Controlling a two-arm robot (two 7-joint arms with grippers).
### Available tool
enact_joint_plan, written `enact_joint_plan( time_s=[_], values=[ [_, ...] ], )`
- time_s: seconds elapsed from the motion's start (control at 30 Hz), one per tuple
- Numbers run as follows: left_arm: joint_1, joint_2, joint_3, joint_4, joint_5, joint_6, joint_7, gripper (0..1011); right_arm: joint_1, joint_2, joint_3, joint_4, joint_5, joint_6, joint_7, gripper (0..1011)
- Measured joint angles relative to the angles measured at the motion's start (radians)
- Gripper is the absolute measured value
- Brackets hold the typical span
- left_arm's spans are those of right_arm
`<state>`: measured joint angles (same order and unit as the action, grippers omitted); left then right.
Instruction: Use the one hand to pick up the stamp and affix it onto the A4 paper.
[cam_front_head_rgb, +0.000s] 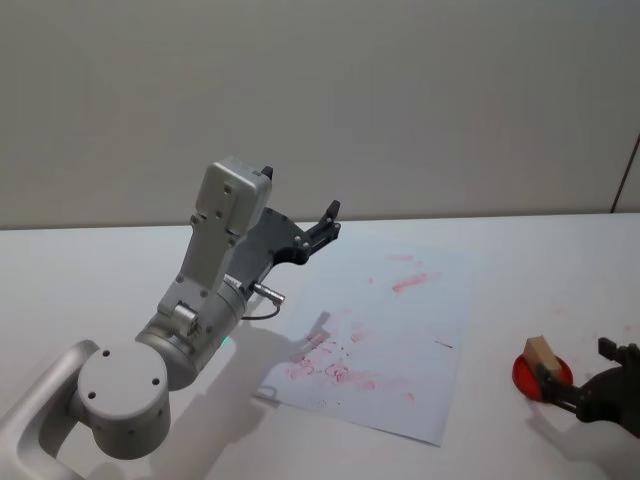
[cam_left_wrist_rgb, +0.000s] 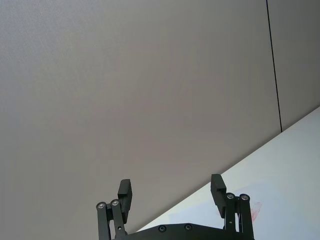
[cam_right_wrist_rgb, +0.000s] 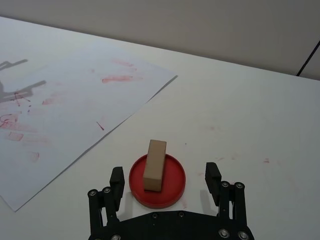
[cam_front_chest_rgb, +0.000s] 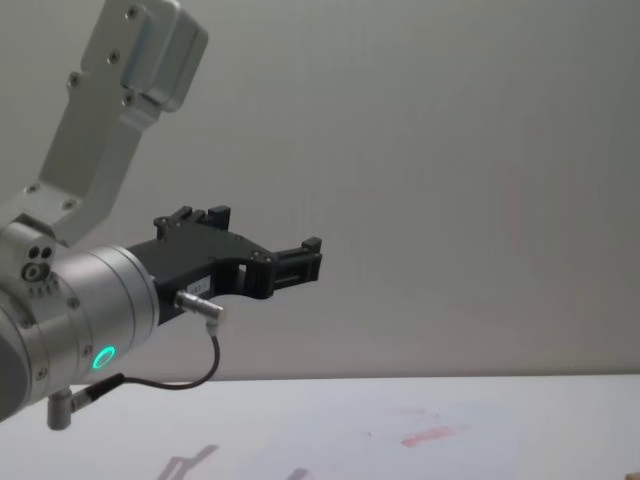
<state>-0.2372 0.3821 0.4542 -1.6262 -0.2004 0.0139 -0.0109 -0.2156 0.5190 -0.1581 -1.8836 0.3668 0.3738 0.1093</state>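
The stamp, a light tan wooden block, stands on a round red ink pad right of the A4 paper. In the head view the stamp sits at the table's right side. My right gripper is open, low over the table, its black fingers flanking the pad without touching the block. It enters the head view as the right gripper at the lower right corner. The white A4 paper carries red smudged marks. My left gripper hangs open and empty in the air, pointing at the wall.
The silver left arm rises over the table's left side and casts a shadow on the paper's near left corner. In the chest view the same left arm shows a green light. White table lies around the sheet, with a grey wall behind.
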Motion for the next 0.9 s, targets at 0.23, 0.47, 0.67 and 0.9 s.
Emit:
enact_joint_plan(
  time_s=[0.23,0.47,0.67,0.9],
  values=[
    [0.000,0.000,0.000,0.000,0.000,0.000,0.000,1001,0.029,-0.026,-0.019,0.023,-0.038,0.027,0.017,1001],
    [0.000,0.000,0.000,0.000,0.000,0.000,0.000,1001,0.046,-0.041,-0.030,0.037,-0.059,0.040,0.026,922],
    [0.000,0.000,0.000,0.000,0.000,0.000,0.000,1001,0.055,-0.048,-0.035,0.044,-0.069,0.047,0.031,763],
    [0.000,0.000,0.000,0.000,0.000,0.000,0.000,1001,0.060,-0.053,-0.039,0.048,-0.077,0.052,0.033,550]
  ],
)
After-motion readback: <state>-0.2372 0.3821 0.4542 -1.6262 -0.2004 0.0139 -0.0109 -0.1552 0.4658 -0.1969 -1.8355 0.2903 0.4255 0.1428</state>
